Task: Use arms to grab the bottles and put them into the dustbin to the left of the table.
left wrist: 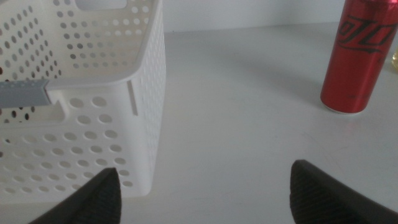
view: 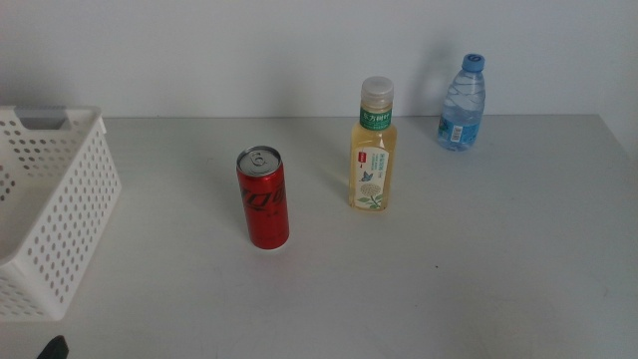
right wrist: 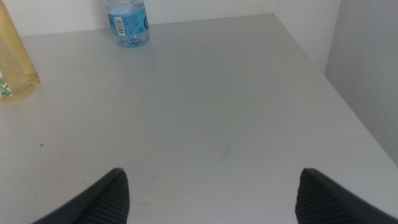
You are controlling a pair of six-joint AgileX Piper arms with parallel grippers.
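Bright, even, diffuse light across pale table (view: 478, 259); we see no hard glare. Soft shadows: faint grey smudge on wall left of water bottle (view: 463, 103), weak shadow beside tea bottle (view: 373, 146), thin contact shadow under red soda can (view: 263, 197). Small highlight on can top. Middle view sharp throughout. In wrist views we note slight softness and washed-out whites; basket (left wrist: 81, 106) perforations stay legible, dark jaw tips at frame edge blurred, out of focus. Mild vignetting toward corners.
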